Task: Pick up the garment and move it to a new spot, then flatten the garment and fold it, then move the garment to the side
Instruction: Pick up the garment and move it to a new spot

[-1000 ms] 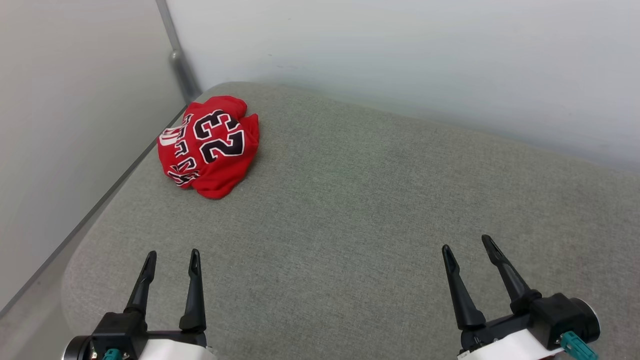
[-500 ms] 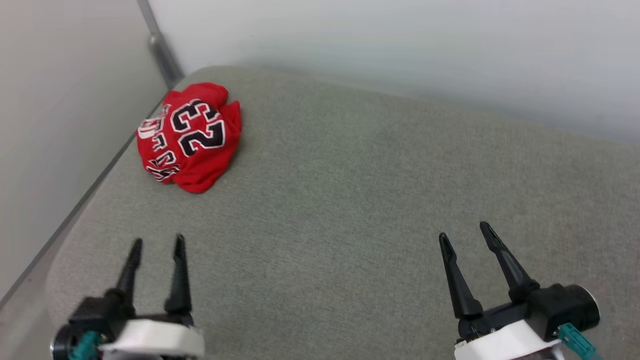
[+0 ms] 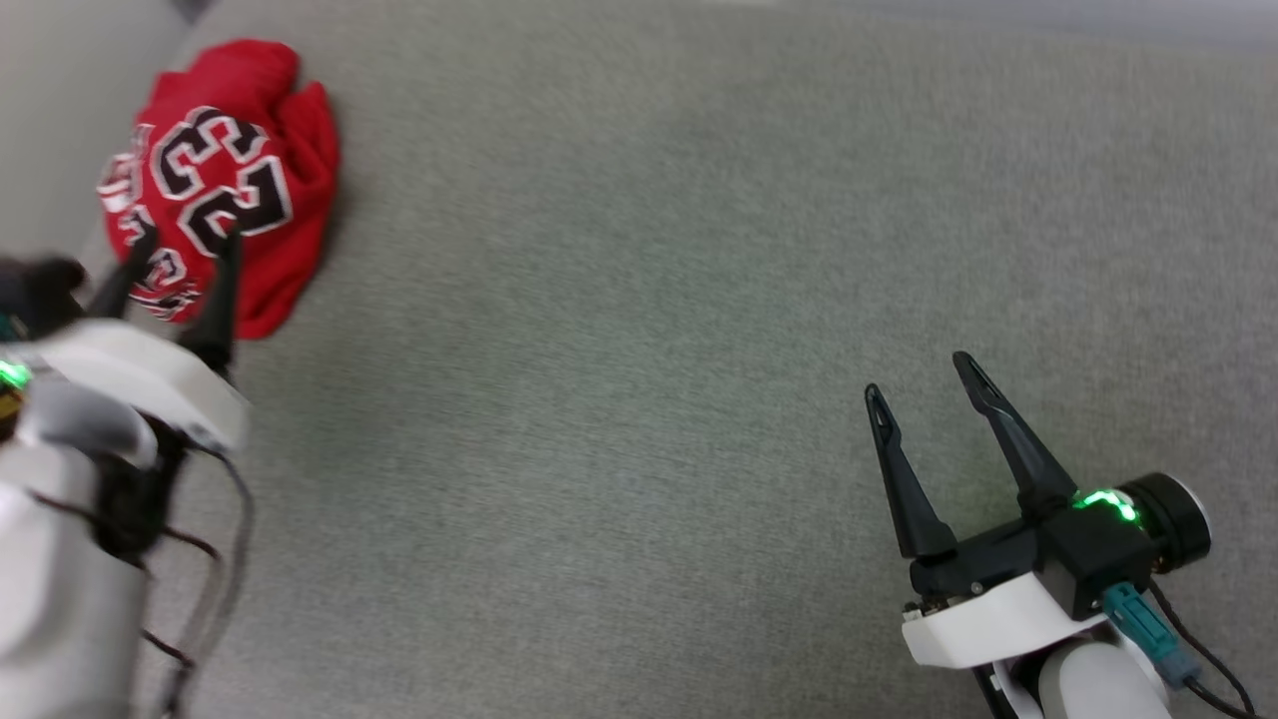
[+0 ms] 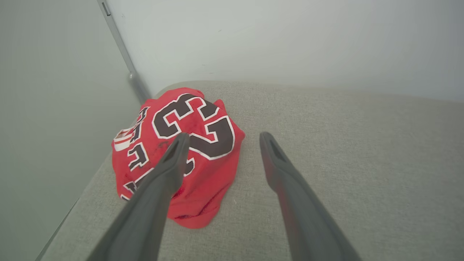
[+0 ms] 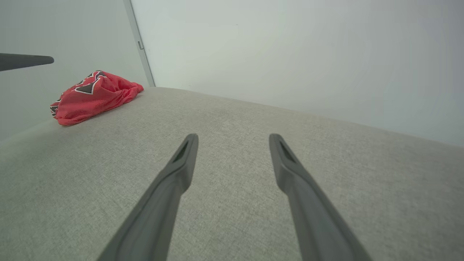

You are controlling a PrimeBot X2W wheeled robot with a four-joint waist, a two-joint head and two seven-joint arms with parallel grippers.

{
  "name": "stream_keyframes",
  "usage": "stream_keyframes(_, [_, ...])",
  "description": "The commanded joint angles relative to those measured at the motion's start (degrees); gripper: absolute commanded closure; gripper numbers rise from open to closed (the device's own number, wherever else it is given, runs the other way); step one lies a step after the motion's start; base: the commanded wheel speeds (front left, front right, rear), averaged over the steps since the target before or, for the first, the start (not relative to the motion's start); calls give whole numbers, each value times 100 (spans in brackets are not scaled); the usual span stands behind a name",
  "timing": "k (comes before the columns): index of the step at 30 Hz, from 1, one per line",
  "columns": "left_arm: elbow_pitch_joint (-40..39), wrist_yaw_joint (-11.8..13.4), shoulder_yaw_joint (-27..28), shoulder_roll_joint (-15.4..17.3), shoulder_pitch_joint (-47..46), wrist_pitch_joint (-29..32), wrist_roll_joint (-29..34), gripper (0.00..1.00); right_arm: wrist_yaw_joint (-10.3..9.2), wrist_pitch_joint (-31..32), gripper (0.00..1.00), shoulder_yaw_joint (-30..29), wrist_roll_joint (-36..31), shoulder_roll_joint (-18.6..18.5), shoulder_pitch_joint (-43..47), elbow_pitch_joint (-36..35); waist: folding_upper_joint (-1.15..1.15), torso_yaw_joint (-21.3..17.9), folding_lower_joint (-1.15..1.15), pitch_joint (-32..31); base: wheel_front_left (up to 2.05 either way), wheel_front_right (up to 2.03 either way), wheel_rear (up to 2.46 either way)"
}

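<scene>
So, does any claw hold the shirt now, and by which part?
Nothing is held. The left claw is open by the crumpled garment, not closed on it. The right claw is open over the grey surface.

Pad [image 3: 659, 330]: grey woven fabric, broad and flat, rounded at its far left corner. One item on it: garment [image 3: 225, 185], red, crumpled in a heap, number 23 uppermost, at the far left corner beside the left edge.

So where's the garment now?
The garment lies at the far left corner of the grey cushion, upper left in the head view, ahead of the left gripper.
</scene>
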Motion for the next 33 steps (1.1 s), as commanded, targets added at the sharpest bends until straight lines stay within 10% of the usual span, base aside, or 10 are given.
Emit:
stream_keyframes(1, [65,-3,-101,152,-195,214,-182,0,-2,-12,0,12,-14,-28,-114,-22,0,-321,0,445,0,0,0])
stream_keyframes(11, [781,-5,-595,1818,-1635,3374,-2158,0,-2,-12,0,193,-141,-1,-400,-71,0,-851,0,1247,0,0,0])
stream_keyframes(22, [1668,348,-407,2204,-2523,5118,-2919,0,-2,8,0,368,-198,20,-489,-22,0,-1125,0,1778,0,0,0])
stream_keyframes(23, [1700,333,-445,2227,-2538,5186,-2899,10,-3,9,0,368,-200,19,-498,-6,0,-1132,0,1805,0,0,0])
stream_keyframes(25, [1777,284,-531,2209,-2531,5287,-2894,100,-3,17,0,376,-203,17,-505,25,0,-1144,0,1838,0,0,0])
stream_keyframes(33, [2015,130,-560,2205,-2389,4996,-2898,100,-3,23,0,457,-163,36,-552,142,0,-1196,0,1606,0,0,0])
